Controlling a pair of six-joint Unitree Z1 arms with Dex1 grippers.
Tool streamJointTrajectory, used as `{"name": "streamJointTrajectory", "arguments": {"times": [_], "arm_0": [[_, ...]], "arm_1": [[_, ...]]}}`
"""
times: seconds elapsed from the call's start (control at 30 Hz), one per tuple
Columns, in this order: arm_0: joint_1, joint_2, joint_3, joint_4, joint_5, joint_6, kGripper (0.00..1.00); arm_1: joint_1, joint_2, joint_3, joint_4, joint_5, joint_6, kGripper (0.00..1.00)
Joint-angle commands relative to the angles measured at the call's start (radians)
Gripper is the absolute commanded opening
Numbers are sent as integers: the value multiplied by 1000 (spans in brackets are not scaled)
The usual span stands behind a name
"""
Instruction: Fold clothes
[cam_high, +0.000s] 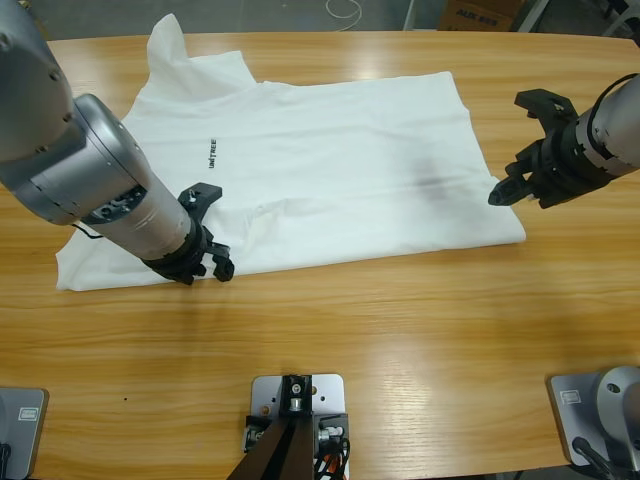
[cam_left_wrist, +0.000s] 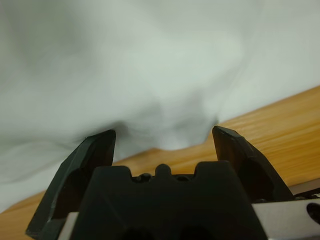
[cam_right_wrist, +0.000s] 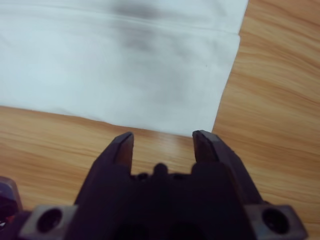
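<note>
One white T-shirt (cam_high: 320, 170), two claws, one wooden surface (cam_high: 400, 340). Left claw (cam_high: 205, 230) spread wide at the shirt's near hem toward the collar end, one black jaw over the fabric, the other at the hem's edge over bare wood; nothing gripped. Right claw (cam_high: 520, 150) about half open, just beside the shirt's bottom-hem corner, over bare wood, holding nothing. Shirt spread flat across the far half of the surface, long axis running side to side, collar end toward the left arm's side, bottom hem toward the right arm's. One sleeve sticking up toward the far edge. Small dark print (cam_high: 207, 152) near the collar.
</note>
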Motion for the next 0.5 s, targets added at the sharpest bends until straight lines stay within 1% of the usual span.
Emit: {"name": "streamJointTrajectory", "arguments": {"times": [0.03, 0.1, 0.13, 0.23, 0.27, 0.3, 0.37, 0.4, 0.43, 0.5], "arm_0": [[-31, 53, 57, -54, -39, -7, 757], [-32, -24, 55, -50, -38, -7, 755], [-32, -78, 50, -48, -35, -6, 752], [-32, -196, 11, 0, -34, -5, 753], [-35, -216, 9, 18, -29, -5, 755], [-35, -225, 16, 33, -16, -5, 756], [-35, -233, 41, 69, 25, -7, 754], [-33, -238, 42, 111, 53, -17, 738], [-28, -244, 42, 147, 78, -56, 724], [-16, -249, 52, 201, 128, -166, 727]], "arm_1": [[10, -27, 39, -21, 18, 16, 490], [10, -33, 36, -21, 16, 16, 496], [10, -38, 36, -21, 16, 17, 525], [10, -44, 36, -21, 12, 41, 795], [10, -44, 35, -22, 11, 48, 860], [10, -44, 31, -23, 8, 52, 881], [10, -46, 20, -26, 1, 56, 877], [10, -44, 8, -26, 1, 55, 871], [9, -37, -5, -25, 0, 54, 867], [1, -1, -29, -12, 4, 55, 872]]}}
